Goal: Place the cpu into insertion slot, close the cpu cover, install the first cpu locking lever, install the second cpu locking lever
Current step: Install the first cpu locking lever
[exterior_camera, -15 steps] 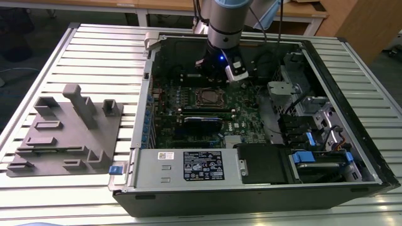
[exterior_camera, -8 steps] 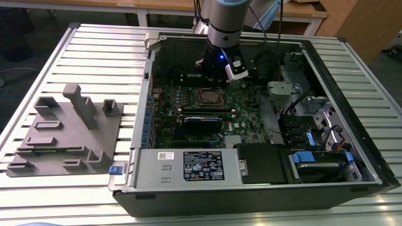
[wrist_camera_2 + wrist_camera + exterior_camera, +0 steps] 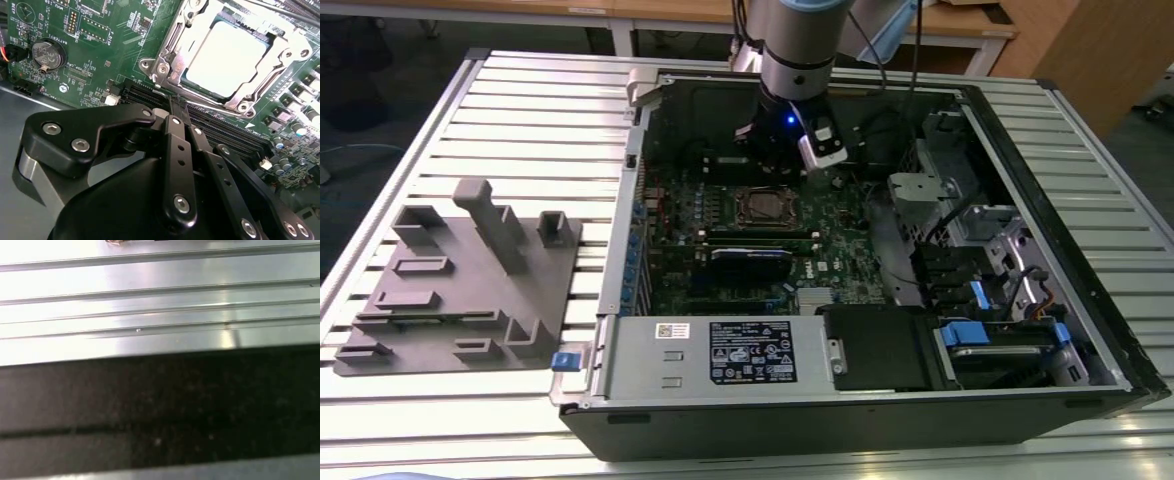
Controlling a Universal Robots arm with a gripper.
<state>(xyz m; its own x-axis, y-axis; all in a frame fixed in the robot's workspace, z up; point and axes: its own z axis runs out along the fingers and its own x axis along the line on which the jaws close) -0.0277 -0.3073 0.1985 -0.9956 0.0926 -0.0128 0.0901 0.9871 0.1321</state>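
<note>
Cpu [image 3: 225, 57] sits in the insertion slot [image 3: 250, 33], cpu cover [image 3: 167, 55] down; locking levers [image 3: 172, 35] I cannot judge. My gripper [image 3: 774, 160], closed and empty, hovers at twelve o'clock of the slot in the exterior view.

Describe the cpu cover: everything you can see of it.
The cpu cover is a thin, shiny silver metal frame with a large square window. It lies flat on the green board, framing the cpu, whose pale top shows through. Round screws show near its corners. The gripper ends near one edge; contact is unclear.
</note>
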